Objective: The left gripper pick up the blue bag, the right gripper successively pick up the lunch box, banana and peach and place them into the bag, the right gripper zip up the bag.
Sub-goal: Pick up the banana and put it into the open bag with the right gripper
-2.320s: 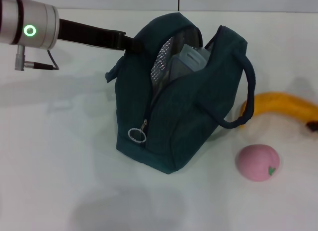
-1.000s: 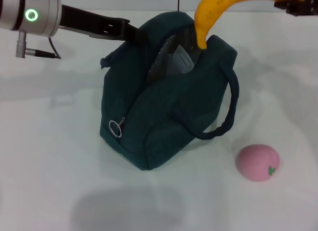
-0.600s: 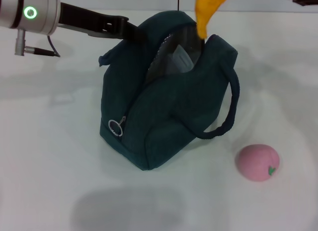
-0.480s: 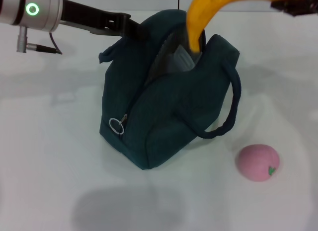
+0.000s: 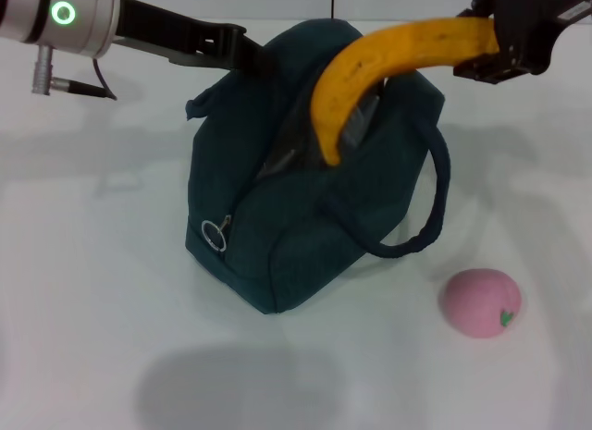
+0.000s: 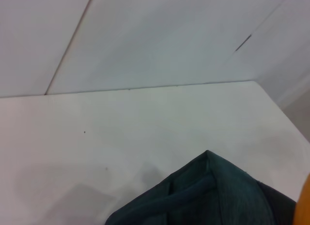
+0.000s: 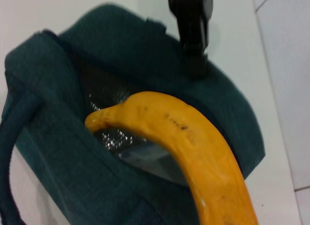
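We see blue bag (image 5: 305,217) upright mid-table (image 5: 92,291), top gaping. Left gripper (image 5: 242,58) clamped on bag's far top edge. Right gripper (image 5: 495,46) clamped on banana (image 5: 388,65) at stem end, above bag's right side; banana's free tip dips into opening, above lunch box (image 7: 140,159) lying inside against silver lining. Peach (image 5: 480,302) on table right of bag, well apart. Zipper ring pull (image 5: 215,234) hangs at bag's near end

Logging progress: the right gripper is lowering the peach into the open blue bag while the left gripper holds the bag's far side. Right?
Not quite: the right gripper is holding the banana over the blue bag, as the head view shows. The peach lies on the table.
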You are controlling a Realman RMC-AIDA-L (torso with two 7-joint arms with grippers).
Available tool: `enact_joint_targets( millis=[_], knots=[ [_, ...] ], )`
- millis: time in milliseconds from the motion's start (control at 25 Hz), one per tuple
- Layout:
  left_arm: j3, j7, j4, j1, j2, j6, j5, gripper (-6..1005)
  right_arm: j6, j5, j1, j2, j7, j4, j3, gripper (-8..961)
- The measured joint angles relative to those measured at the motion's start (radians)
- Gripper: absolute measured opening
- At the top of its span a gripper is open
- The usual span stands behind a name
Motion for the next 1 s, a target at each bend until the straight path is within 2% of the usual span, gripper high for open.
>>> enact_joint_targets(
  millis=[600,1000],
  knots=[
    [0.0,-0.008,0.0,-0.001,0.002,0.001,0.007,68,0.048,-0.084,0.207,0.007,0.014,0.262,-0.104,440],
    [0.0,-0.002,-0.001,-0.004,0.008,-0.004,0.007,69,0.068,-0.028,0.228,0.011,0.015,0.302,-0.147,440]
  ],
)
